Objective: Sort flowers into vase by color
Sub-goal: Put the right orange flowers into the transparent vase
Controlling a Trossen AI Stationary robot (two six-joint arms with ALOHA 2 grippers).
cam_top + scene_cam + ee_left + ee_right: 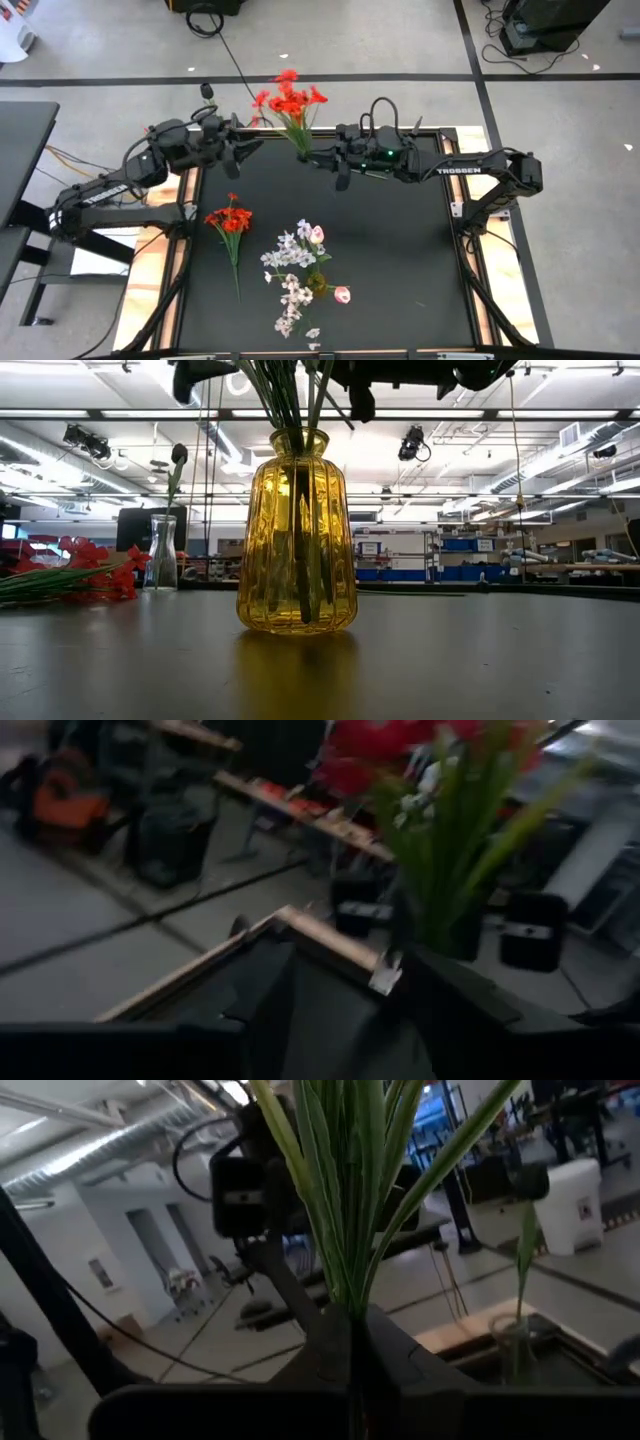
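- High view, from left to right: the left tool (243,150) hangs over the bench's (400,250) far edge, its fingers parted and empty, just beside the red flower bunch (290,100) without touching it.
- The right tool (303,156) is clenched on the green stems of that red bunch.
- On the bench lie another red flower cluster (230,219), white-lilac sprays (290,262) and two pink tulip buds (342,294), near one another and well apart from both tools.
- Low view shows the amber glass vase (297,540) standing upright with stems inside, a small clear vase (162,552) behind it, and the lying red cluster (90,572) at the left.
- Right wrist view shows the clamped stems (350,1200) rising between that tool's fingers.
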